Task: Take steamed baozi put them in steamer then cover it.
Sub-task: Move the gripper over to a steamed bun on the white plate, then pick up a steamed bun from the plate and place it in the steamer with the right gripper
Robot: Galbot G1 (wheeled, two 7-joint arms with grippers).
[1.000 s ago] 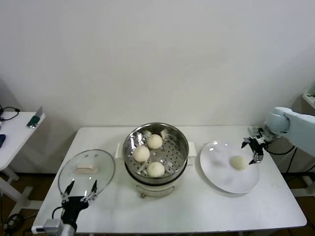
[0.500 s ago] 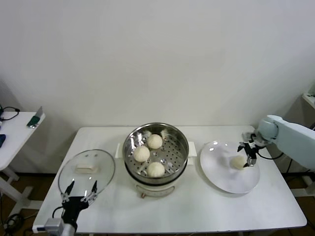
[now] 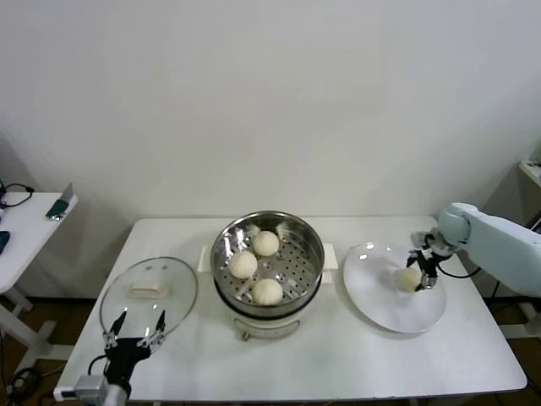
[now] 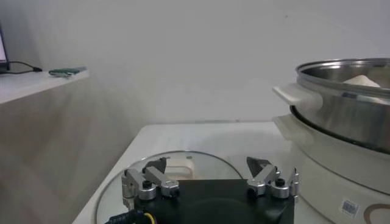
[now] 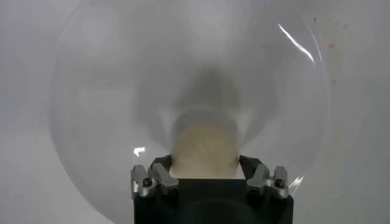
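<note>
White, matte tabletop [image 3: 338, 364] against a plain pale wall; a second white side table [image 3: 25, 228] stands at the robot's far left. Centre: the steamer [image 3: 267, 262], a round polished stainless-steel pot with a perforated tray, seated on a white base with side handles. Three steamed baozi [image 3: 243, 265], smooth, pale cream and dome-shaped, rest on the tray, near one another.

Right of the steamer: a flat, round, glossy white plate [image 3: 380, 309]. The fourth bun [image 3: 410, 279] lies on it, toward its far right side. The right gripper [image 3: 423, 269] is lowered over this bun; in the right wrist view its two black-tipped fingers [image 5: 159, 173] flank the bun [image 5: 204, 149] on either side, spread apart, with contact not discernible.

Left of the steamer: the cover [image 3: 149, 295], a round clear glass lid with a metal rim and a flat cream-white handle, lies flat on the table. The left gripper [image 3: 135, 328] hangs at the lid's near edge, its fingers [image 4: 146, 182] splayed wide and holding nothing.
</note>
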